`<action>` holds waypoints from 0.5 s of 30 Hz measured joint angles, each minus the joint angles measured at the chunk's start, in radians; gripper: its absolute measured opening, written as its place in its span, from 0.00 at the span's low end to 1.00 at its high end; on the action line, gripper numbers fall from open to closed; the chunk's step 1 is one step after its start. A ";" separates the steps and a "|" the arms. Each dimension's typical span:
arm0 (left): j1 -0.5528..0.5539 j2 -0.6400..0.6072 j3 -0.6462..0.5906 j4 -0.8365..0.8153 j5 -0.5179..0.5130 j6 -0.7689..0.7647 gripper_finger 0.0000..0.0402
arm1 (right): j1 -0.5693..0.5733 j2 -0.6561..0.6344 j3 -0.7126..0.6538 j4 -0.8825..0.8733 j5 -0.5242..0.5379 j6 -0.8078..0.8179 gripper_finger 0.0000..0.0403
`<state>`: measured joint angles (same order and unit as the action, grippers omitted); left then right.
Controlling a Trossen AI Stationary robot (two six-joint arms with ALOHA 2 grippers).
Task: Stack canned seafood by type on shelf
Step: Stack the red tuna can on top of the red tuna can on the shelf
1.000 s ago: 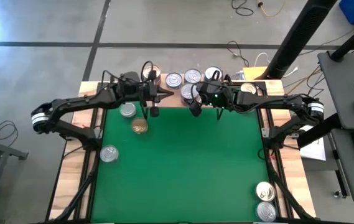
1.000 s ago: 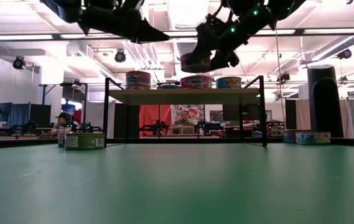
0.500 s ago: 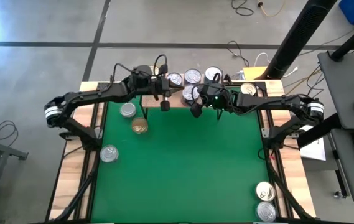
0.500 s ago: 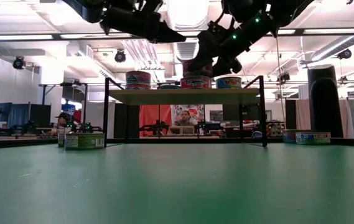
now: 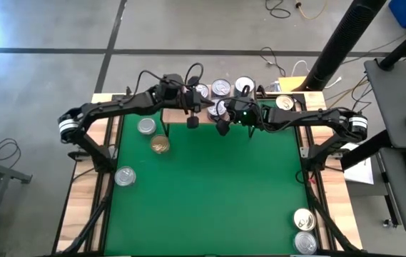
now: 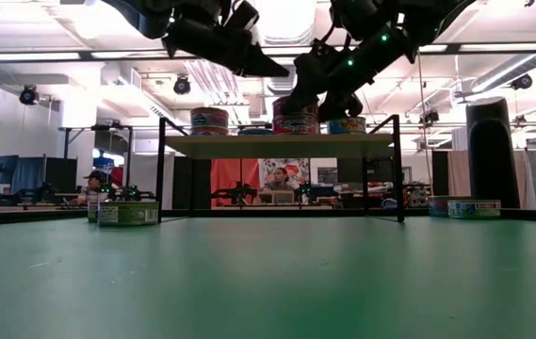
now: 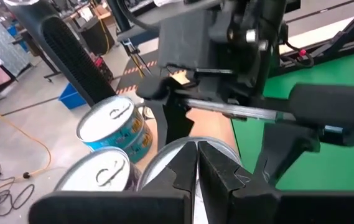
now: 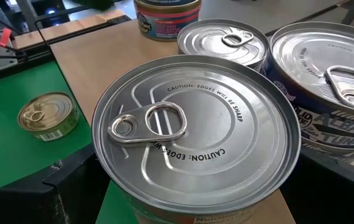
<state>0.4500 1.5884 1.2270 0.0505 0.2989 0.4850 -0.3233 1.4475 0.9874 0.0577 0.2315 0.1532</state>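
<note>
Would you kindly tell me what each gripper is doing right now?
Left gripper: closed, holding nothing.
Right gripper: jaws wide around a can over the shelf.

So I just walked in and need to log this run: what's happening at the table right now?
The two robot arms are stacking tins on the small wooden shelf at the far edge of the table. The right gripper, fingers spread wide around a tin, has it on top of another tin at the middle of the shelf, not yet let go. The left gripper, fingers shut and empty, hovers just beside it. More tins wait on the green mat, among them two near the left edge.
</note>
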 joint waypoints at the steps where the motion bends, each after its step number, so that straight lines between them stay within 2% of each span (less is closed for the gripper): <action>1: 0.000 0.004 -0.001 0.002 0.000 -0.001 0.00 | 0.000 0.000 0.000 -0.001 0.000 0.000 0.94; 9: -0.003 0.067 0.007 0.081 0.000 -0.054 0.00 | 0.000 0.020 0.000 0.036 0.000 -0.009 0.94; 15: -0.003 0.089 0.021 0.079 -0.001 -0.056 0.00 | 0.000 0.038 0.000 0.045 0.006 -0.018 0.94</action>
<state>0.4469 1.6770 1.2479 0.1297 0.2981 0.4286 -0.3233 1.4853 0.9878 0.1024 0.2371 0.1348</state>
